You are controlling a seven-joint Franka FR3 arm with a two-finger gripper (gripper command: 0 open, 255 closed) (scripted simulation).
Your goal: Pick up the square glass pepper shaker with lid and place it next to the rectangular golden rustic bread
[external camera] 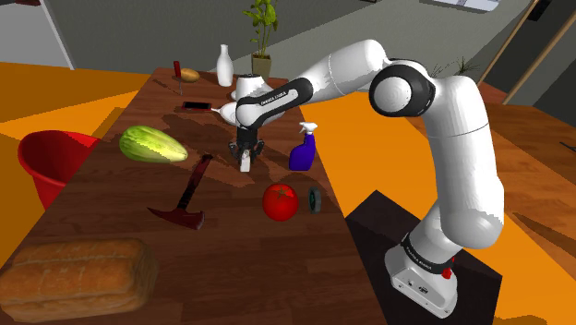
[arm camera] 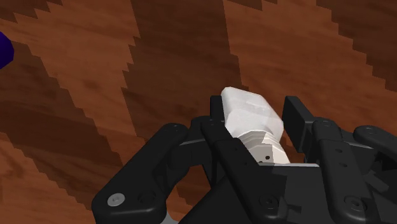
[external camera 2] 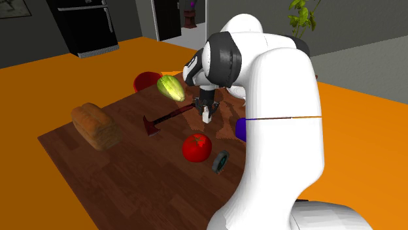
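Observation:
The pepper shaker (external camera: 246, 165) is a small white square bottle with a narrower neck. My gripper (external camera: 246, 153) is shut on it near the middle of the wooden table (external camera: 111, 208). In the wrist view the shaker (arm camera: 250, 113) sticks out between the two black fingers (arm camera: 294, 116), which clasp its neck end. It hangs close over the wood; I cannot tell whether it touches. The golden-brown bread loaf (external camera: 76, 273) lies at the table's near corner at the shoulder view's lower left, far from the gripper. In the second exterior view the loaf (external camera 2: 95, 126) lies left of the gripper (external camera 2: 206, 108) and shaker (external camera 2: 207, 117).
A red-headed hatchet (external camera: 189, 196) and a green vegetable (external camera: 152, 145) lie between the gripper and the loaf. A tomato (external camera: 280, 200), a small dark wheel (external camera: 315, 198) and a blue spray bottle (external camera: 304, 148) stand nearby. A red bowl (external camera: 51, 162) sits off the table's far side.

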